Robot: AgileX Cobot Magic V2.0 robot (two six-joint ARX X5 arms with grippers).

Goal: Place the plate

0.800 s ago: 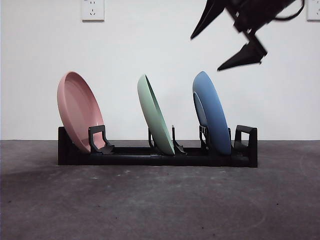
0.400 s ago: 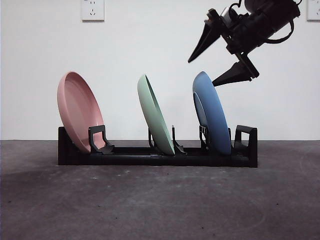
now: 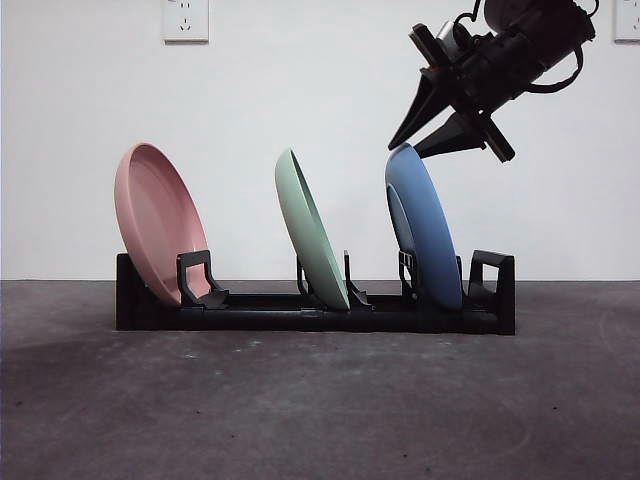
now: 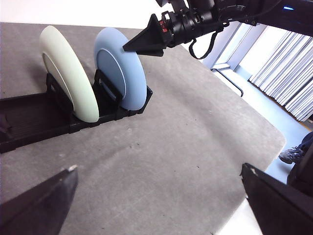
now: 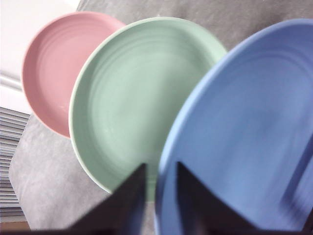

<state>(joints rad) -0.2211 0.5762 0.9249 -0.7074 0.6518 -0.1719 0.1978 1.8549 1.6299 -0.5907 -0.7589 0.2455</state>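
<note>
Three plates stand on edge in a black rack [image 3: 300,315]: pink plate [image 3: 155,220] on the left, green plate [image 3: 310,235] in the middle, blue plate [image 3: 425,230] on the right. My right gripper [image 3: 403,150] reaches down from the upper right to the blue plate's top rim. Its jaws are open a little, one on each side of the rim. In the right wrist view the blue plate [image 5: 244,127] has its edge in the gap of the gripper [image 5: 161,176], and green still shows beside it. My left gripper [image 4: 161,196] hangs wide open over bare table, holding nothing.
The rack [image 4: 29,112] sits on a dark grey tabletop [image 3: 320,400] in front of a white wall with a socket [image 3: 185,18]. The left wrist view shows the table's rounded edge [image 4: 274,147] beyond the rack's blue-plate end.
The right gripper has come down and left from high above onto the blue plate's top rim, and its jaws have narrowed. The plates and rack have not moved.
</note>
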